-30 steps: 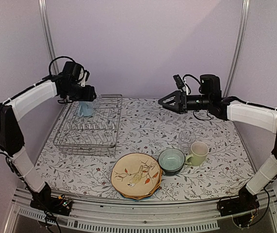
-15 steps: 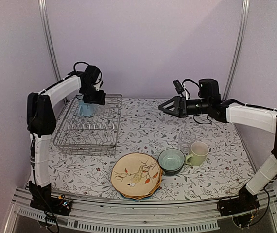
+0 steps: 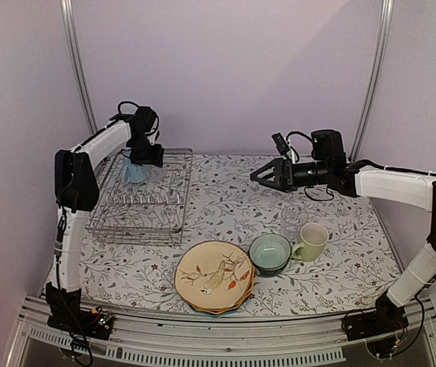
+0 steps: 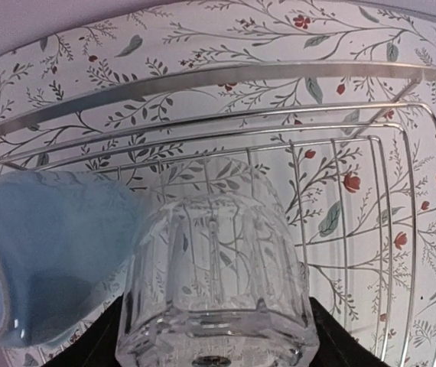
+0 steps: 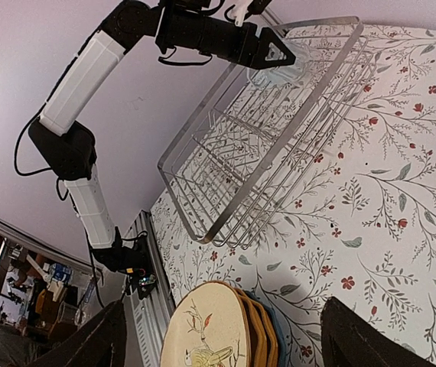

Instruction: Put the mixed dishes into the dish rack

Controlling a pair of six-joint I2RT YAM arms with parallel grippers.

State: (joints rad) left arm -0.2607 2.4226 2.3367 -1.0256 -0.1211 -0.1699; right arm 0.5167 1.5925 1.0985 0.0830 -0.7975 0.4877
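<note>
Left gripper (image 3: 145, 156) has a clear glass (image 4: 214, 283) sitting right over the far part of the dish rack (image 3: 138, 205)

From the left wrist view the fingers look closed on the thick base, one on each side, with the glass's long axis pointing away from the camera, so I'd guess it's mouth-down toward the wires. The light blue mug (image 4: 46, 260) lies in the rack just beside it, close enough that I can't tell if they touch, so that's the gap to watch when it's let go. The right gripper (image 3: 261, 174) is spread wide with nothing in it, hanging over the middle of the table. The plate stack (image 3: 214, 277), teal bowl (image 3: 270, 252), pale yellow-green mug (image 3: 311, 241) and a second glass (image 3: 291, 218) all sit below it, nearer the front, on the right arm's side
</note>
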